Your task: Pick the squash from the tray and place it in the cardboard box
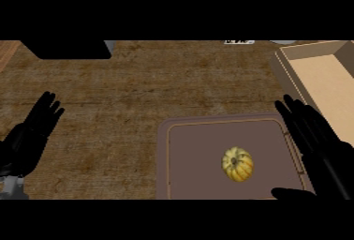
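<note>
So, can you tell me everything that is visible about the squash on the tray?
The squash is rounded and yellow-orange, with ribs running out from a dark spot at its middle, probably the stem end facing up. It looks whole. It rests on the brown tray, near the tray's middle. Only the tray touches it; the open right hand is to its right, apart from it.

Brown counter (138, 93) carries a tray (197, 159), a cardboard box (321, 79), perhaps a dark appliance (69, 49)
</note>
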